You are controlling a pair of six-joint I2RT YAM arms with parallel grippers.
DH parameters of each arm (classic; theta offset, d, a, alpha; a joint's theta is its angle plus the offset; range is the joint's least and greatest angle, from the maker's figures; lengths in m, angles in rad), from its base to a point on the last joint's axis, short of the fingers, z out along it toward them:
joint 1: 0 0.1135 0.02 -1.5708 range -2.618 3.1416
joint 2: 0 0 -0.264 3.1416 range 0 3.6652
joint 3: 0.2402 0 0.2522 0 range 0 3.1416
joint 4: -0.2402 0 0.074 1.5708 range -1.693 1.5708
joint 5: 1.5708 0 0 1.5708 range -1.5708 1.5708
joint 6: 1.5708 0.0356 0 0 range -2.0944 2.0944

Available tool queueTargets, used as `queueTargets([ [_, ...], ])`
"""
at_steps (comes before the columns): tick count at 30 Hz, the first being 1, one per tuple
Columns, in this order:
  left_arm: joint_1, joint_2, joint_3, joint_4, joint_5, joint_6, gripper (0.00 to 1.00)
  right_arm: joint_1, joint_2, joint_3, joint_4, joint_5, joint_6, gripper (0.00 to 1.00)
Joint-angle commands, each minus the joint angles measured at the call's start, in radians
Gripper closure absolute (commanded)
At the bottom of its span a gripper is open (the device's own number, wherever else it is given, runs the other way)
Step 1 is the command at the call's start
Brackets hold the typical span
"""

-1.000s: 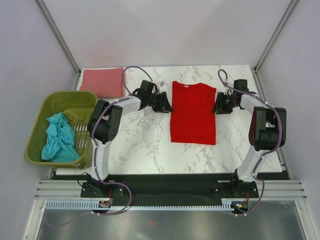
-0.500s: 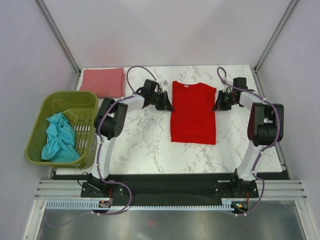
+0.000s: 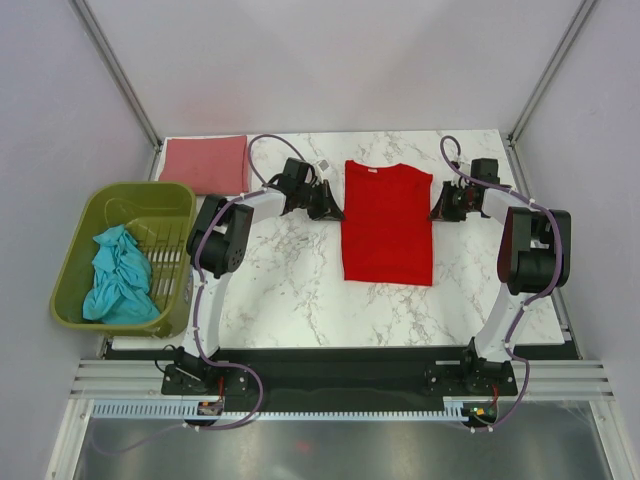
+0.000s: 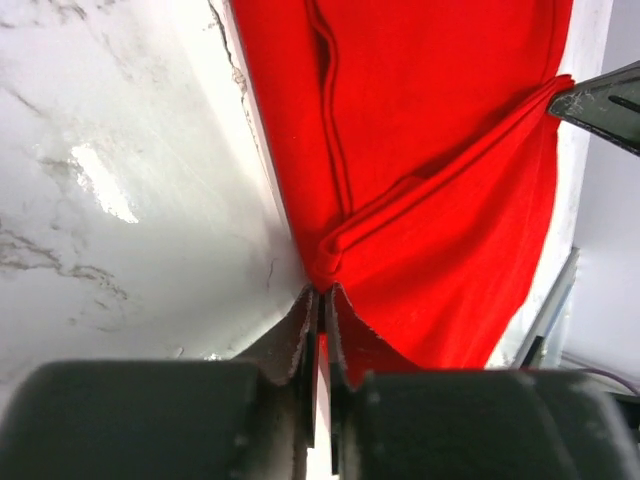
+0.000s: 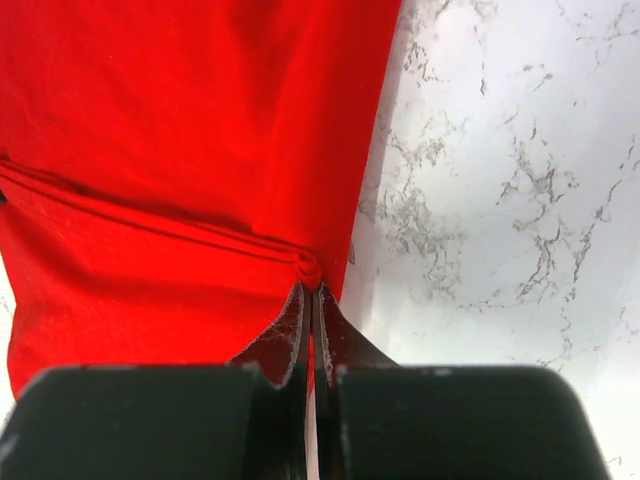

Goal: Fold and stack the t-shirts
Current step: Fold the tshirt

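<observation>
White marble-patterned table [image 3: 300,290] enclosed by plain pale walls [image 3: 330,60].

Top view: bright, flat, even light from overhead, no hard shadows. Only faint soft shade under the arms [image 3: 215,245] on the marble table [image 3: 290,290]. Sharp across the frame, slight lilac cast on the walls [image 3: 320,60], bottom strip dimmer and grey. Red t-shirt [image 3: 387,225] very saturated, folds barely read.

Left wrist view: white glare patch on the marble at left centre, soft shadow band along the cloth edge. Left gripper [image 4: 320,300] at bottom is dark, blurred, too close to focus.

Right wrist view: marble veins crisp at upper right, grey shadow beside the cloth. Right gripper [image 5: 310,298] is a dark soft-edged mass along the bottom.
</observation>
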Motion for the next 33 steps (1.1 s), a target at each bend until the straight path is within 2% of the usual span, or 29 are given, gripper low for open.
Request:
queueTargets([
  [1,0.018,0.018,0.047,0.013,0.026,-0.031,0.88,-0.015,-0.015,0.010,0.064,-0.003,0.018,0.99],
  [2,0.018,0.022,0.052,0.015,0.051,-0.031,0.75,-0.015,-0.012,0.010,0.064,-0.005,0.021,0.95],
  [4,0.018,0.013,0.047,0.015,0.057,-0.028,0.66,-0.015,-0.012,0.016,0.065,-0.006,0.039,0.89],
  [5,0.018,-0.004,0.037,0.015,0.059,-0.024,0.61,-0.015,-0.020,0.019,0.061,-0.006,0.048,0.77],
  [7,0.021,-0.028,0.021,0.016,0.066,-0.016,0.58,-0.015,-0.035,0.031,0.050,-0.005,0.073,0.70],
  [8,0.024,-0.043,-0.005,0.015,0.068,-0.016,0.57,-0.015,-0.061,0.034,0.030,0.001,0.112,0.61],
  [9,0.029,-0.089,-0.026,0.013,0.060,-0.019,0.57,-0.015,-0.075,0.042,0.010,0.012,0.132,0.56],
  [10,0.031,-0.114,-0.052,0.013,0.050,-0.027,0.57,-0.015,-0.089,0.043,-0.014,0.026,0.157,0.55],
  [13,0.024,-0.223,-0.199,0.015,0.039,-0.013,0.59,-0.015,-0.179,0.001,-0.100,0.037,0.243,0.56],
  [14,0.021,-0.246,-0.230,0.015,0.043,-0.013,0.62,-0.015,-0.199,-0.021,-0.138,0.046,0.261,0.56],
  [19,-0.064,-0.369,-0.373,0.033,0.040,0.003,0.67,-0.004,-0.326,-0.197,-0.235,0.130,0.277,0.57],
  [24,-0.143,-0.377,-0.459,0.065,-0.003,-0.036,0.69,0.011,-0.463,-0.349,-0.239,0.181,0.320,0.54],
  [33,-0.189,-0.387,-0.537,0.101,-0.085,-0.089,0.68,0.079,-0.603,-0.546,-0.171,0.188,0.470,0.53],
])
